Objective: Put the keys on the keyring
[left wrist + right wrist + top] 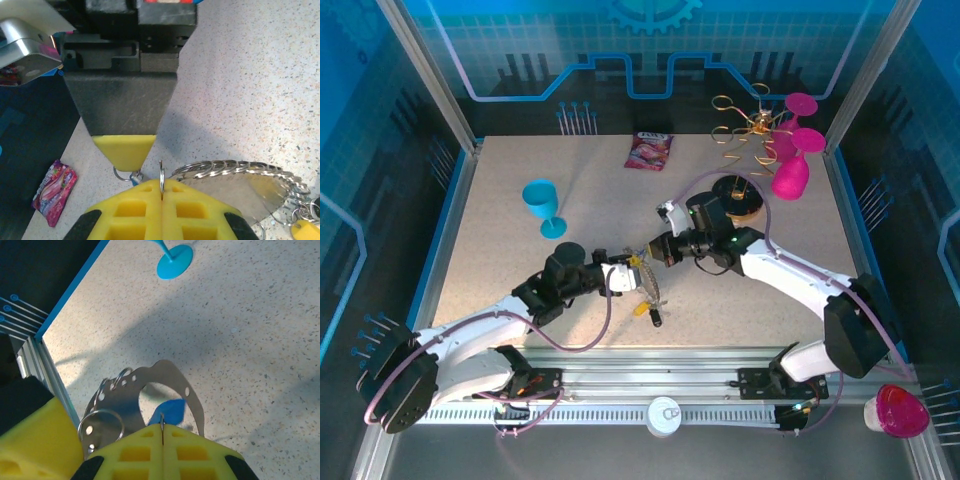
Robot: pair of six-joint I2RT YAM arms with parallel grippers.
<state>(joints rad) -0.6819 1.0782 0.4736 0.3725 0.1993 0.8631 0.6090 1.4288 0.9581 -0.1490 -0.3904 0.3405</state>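
Observation:
The keyring (240,172) is a silvery curved metal plate with holes and several split rings along its edge; in the right wrist view it arches over the table (165,372). My left gripper (162,192) is shut on one thin split ring (161,176) standing upright between its yellow pads. My right gripper (162,432) is shut on the small ring of a blue key (172,410); its yellow fingertip (125,150) hangs just left of that split ring. In the top view both grippers, left (628,270) and right (652,256), meet at mid-table. Yellow and black keys (650,312) lie below them.
A blue goblet (544,205) stands at the left. A candy packet (648,150) lies at the back. A gold wire rack (745,125), pink goblets (790,170) and a dark round base (738,195) crowd the back right. The table's metal rail (45,365) runs close by.

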